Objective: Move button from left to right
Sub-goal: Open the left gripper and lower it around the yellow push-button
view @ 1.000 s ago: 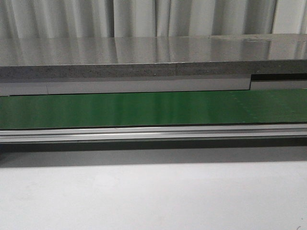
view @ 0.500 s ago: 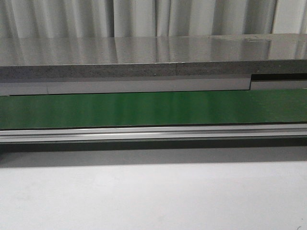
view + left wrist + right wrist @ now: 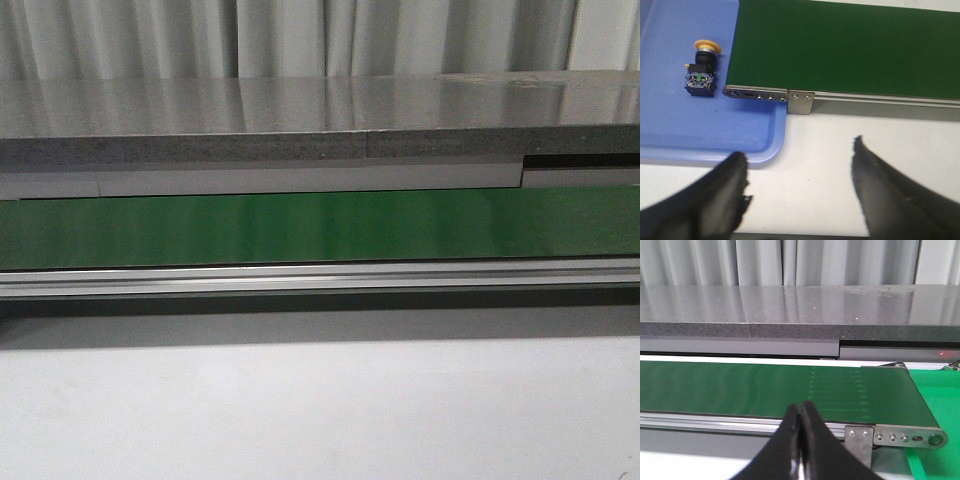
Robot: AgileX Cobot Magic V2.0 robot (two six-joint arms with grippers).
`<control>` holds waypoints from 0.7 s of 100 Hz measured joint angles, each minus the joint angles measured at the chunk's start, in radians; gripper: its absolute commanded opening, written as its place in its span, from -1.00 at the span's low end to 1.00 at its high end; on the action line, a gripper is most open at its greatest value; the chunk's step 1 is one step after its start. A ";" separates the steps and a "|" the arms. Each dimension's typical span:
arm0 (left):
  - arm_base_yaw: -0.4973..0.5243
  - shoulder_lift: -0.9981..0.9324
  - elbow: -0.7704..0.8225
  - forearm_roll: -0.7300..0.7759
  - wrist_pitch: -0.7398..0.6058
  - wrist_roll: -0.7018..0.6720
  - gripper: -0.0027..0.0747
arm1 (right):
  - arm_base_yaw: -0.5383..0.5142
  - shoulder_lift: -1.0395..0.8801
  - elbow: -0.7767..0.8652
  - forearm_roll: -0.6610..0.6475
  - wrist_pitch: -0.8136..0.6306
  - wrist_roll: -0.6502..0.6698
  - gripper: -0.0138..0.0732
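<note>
Still at the start: button on its side in the blue tray, near the edge by the green belt. Left gripper spread wide, empty, short of the tray; right gripper pressed closed. Next, probably: reach over, close on the dark body.

Soft, even light in all three views, with no harsh glare.

The grey counter is shiny and mirrors the pale curtain behind it. The green belt has a faint bright sheen in the middle. A dark shadow band lies under the metal rail. In the wrist views the black fingers up close look blurry, while the button looks fairly sharp.
</note>
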 measured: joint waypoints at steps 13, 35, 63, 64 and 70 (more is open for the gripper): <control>0.000 0.000 0.000 0.006 0.000 0.000 0.81 | 0.000 0.000 0.000 0.000 0.000 0.000 -0.84; 0.002 0.042 -0.033 0.053 0.000 0.000 0.76 | 0.000 0.000 0.000 0.000 0.000 0.000 -0.84; 0.126 0.317 -0.216 0.099 0.002 0.007 0.76 | 0.000 0.000 0.000 0.000 0.000 0.000 -0.84; 0.130 0.334 -0.226 0.099 0.002 0.010 0.76 | 0.000 0.000 0.000 0.000 0.000 0.000 -0.84; 0.169 0.400 -0.267 0.100 0.000 0.028 0.76 | 0.000 0.000 0.000 0.000 0.000 0.000 -0.84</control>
